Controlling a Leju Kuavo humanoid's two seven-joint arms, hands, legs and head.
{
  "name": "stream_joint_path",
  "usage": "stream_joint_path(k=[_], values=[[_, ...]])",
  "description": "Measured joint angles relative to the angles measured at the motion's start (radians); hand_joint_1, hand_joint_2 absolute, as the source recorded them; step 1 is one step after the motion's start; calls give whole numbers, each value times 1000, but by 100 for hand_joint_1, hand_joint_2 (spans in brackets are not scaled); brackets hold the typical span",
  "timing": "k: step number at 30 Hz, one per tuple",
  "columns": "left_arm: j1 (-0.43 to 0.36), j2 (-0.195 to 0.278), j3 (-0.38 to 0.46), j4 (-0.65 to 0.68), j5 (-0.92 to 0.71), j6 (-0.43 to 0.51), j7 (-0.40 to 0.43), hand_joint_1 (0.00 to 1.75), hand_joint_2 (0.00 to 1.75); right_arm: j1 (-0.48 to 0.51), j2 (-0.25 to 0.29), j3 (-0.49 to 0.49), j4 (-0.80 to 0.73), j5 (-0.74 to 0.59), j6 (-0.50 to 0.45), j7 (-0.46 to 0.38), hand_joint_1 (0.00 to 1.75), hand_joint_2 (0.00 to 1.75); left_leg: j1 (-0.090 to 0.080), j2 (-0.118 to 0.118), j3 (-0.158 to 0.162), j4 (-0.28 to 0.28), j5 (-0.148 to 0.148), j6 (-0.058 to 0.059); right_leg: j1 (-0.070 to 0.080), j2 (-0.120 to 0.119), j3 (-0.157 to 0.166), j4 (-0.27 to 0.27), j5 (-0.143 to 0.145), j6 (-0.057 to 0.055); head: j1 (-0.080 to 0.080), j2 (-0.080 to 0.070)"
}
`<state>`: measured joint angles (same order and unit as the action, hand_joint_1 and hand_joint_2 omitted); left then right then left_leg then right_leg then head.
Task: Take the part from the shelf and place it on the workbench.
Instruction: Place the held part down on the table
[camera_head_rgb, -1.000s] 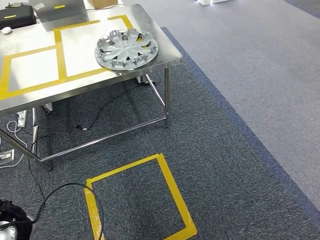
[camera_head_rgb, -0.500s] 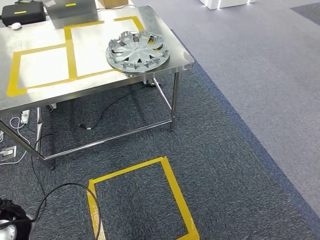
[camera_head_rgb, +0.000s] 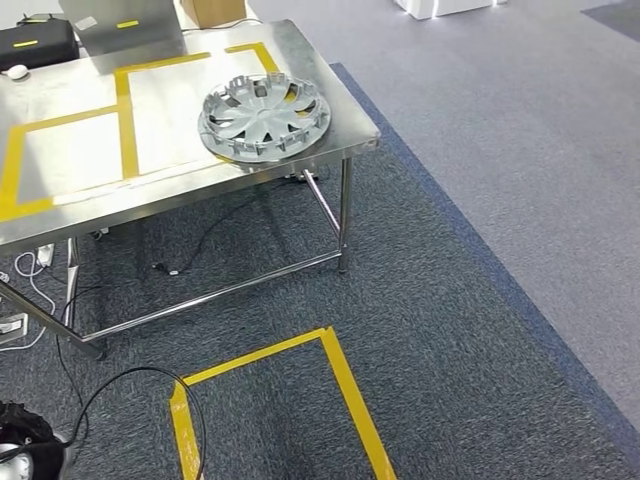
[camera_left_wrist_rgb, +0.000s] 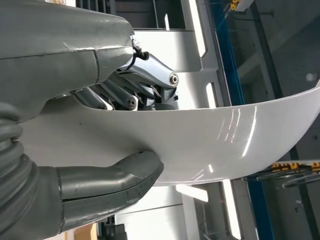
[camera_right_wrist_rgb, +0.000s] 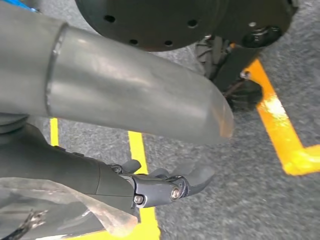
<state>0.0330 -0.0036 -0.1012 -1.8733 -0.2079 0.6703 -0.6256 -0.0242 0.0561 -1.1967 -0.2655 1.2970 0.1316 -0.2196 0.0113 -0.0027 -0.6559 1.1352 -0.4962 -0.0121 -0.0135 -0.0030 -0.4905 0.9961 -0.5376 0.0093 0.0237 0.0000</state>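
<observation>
In the left wrist view my left hand (camera_left_wrist_rgb: 79, 70) grips a white, smooth, curved panel part (camera_left_wrist_rgb: 226, 145), thumb (camera_left_wrist_rgb: 124, 175) on one face and the darker fingers (camera_left_wrist_rgb: 151, 75) on the other. The steel workbench (camera_head_rgb: 75, 170), marked with yellow tape rectangles, stands ahead and to the left in the head view. A silver wheel cover (camera_head_rgb: 264, 115) lies near its right end. My right hand (camera_right_wrist_rgb: 151, 185) hangs over the carpet with its fingers stretched out and nothing in them.
A yellow tape square (camera_head_rgb: 340, 370) marks the dark carpet in front of the bench. A black cable (camera_head_rgb: 136, 375) loops on the floor at lower left. A black case (camera_head_rgb: 38, 42) and a white mouse (camera_head_rgb: 15, 72) sit at the bench's far left.
The whole head picture has shifted, so the camera moved: the bench slid right and then back left, and the floor square dropped lower in the picture. The wheel cover stays put on the bench.
</observation>
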Motion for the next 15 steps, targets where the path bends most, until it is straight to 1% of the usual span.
stream_joint_path(k=[1, 2, 3, 4, 5, 6, 7, 8, 9, 10, 11, 12, 13, 14, 15], values=[[0, 0, 0, 0, 0, 0, 0, 175, 175, -1, 0, 0, 0, 0, -1, 0, 0, 0, -1, 4, 12, -51, 27, 4, 1, 0, 6, 0, -10, 7, -2, 0], [2, 1, 0, 0, 1, 0, 0, 175, 175, -1, 0, 0, 0, 0, -2, -1, 0, 0, -3, 7, 20, -81, 44, 11, 2, -1, 8, -1, -19, 14, -2, 0], [3, 1, 0, 0, 1, 0, 0, 175, 175, -1, 0, 0, 0, 0, -2, -1, 0, 0, -5, 7, 22, -91, 44, 18, 3, -2, 12, 0, -24, 21, -3, 0], [3, 1, 0, 0, 1, 0, -1, 175, 175, -2, 0, 0, 0, 0, -3, -1, 0, 0, -7, 6, 26, -92, 38, 27, 3, -2, 19, 1, -26, 28, -3, 0], [3, 1, 0, 0, 1, 0, -1, 175, 175, -3, 0, 0, 0, 0, -3, -1, 0, 0, -6, 4, 33, -93, 41, 34, 2, -4, 19, 9, -26, 33, -2, 0], [2, 1, 0, 0, 1, 0, -2, 175, 175, -6, 0, 0, 0, 1, -3, -1, 0, 0, -5, 2, 40, -96, 40, 40, 2, -3, 11, 34, -21, 37, -1, 0], [1, 1, 0, 0, 1, 0, -3, 175, 175, -9, 0, 0, 0, 1, -3, -2, 0, 0, -4, 2, 48, -98, 36, 47, 1, -2, -15, 76, -19, 40, 0, 0], [0, 1, 0, 0, 0, 0, -3, 175, 175, -11, 0, 0, 0, 1, -3, -2, 0, 0, -4, 2, 54, -100, 32, 53, 1, -1, -54, 133, -22, 41, 0, 0], [0, 0, 0, 0, 0, 0, -3, 175, 175, -11, 0, 0, 0, 1, -3, -2, 0, 0, -5, 2, 59, -100, 26, 58, 1, 0, -101, 200, -40, 43, 1, 0], [1, 0, 0, 0, 0, 0, -3, 175, 175, -9, 0, 0, 0, 1, -3, -2, 0, 0, -7, 0, 64, -100, 18, 61, 2, 0, -148, 258, -68, 44, 3, 0], [2, 0, 0, 0, 0, 0, -3, 175, 175, -6, 0, 0, 0, 1, -2, -1, 0, 0, -9, -2, 72, -100, 10, 63, 2, 1, -186, 294, -96, 44, 4, 0], [3, 0, 0, 0, 0, 0, -3, 175, 175, -4, 1, 0, 0, 1, -2, -1, 0, 0, -12, -4, 83, -100, 1, 64, 3, 1, -211, 303, -111, 42, 5, 0], [3, 0, 0, 0, 0, 0, -3, 175, 175, -2, 1, 0, 0, 1, -2, -1, 0, 0, -14, -6, 96, -100, -8, 64, 4, 1, -218, 278, -101, 38, 5, 0], [3, 0, 0, 0, 0, 0, -3, 175, 175, -2, 1, 0, 0, 1, -2, -1, 0, 0, -17, -7, 110, -100, -18, 64, 7, 1, -209, 223, -64, 30, 6, 0], [3, 0, 0, 0, 0, 0, -3, 175, 175, -2, 0, 0, 0, 1, -2, -1, 0, 0, -20, -7, 123, -101, -28, 64, 12, 2, -193, 156, -7, 20, 6, 0]])
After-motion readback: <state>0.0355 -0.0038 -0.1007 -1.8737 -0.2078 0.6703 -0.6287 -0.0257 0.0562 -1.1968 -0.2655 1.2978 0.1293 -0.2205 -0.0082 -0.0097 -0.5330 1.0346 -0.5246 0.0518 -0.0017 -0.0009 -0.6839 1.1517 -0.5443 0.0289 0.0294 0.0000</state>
